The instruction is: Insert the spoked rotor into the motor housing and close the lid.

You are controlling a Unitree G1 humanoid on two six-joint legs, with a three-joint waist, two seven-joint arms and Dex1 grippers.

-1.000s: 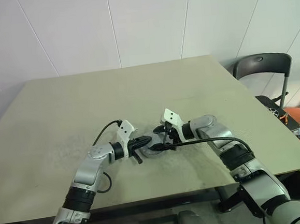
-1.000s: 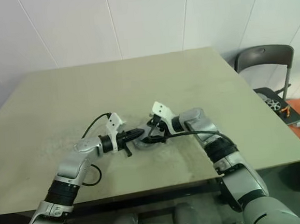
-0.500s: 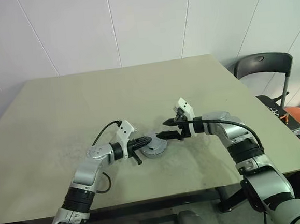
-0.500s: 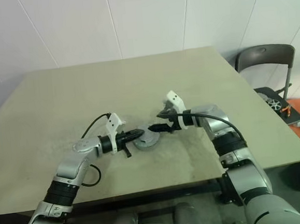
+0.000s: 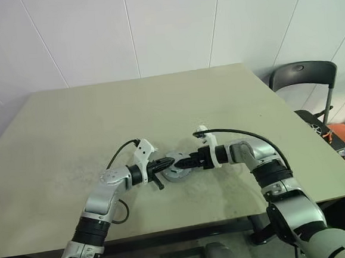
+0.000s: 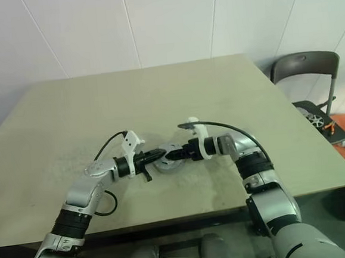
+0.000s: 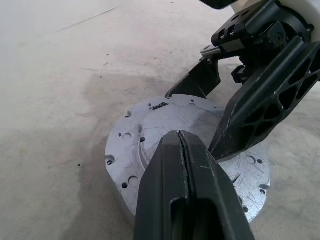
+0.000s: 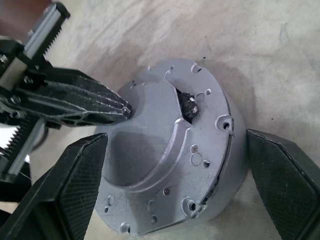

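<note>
Right gripper (image 8: 170, 165) drops back in, jaws spread around the housing (image 8: 172, 150); clenched left gripper (image 7: 182, 150) seemingly presses its top.

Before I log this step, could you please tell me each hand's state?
Left hand: closed, empty, tip resting on the round light-grey metal motor housing.
Right hand: open, fingers straddling it.
</note>
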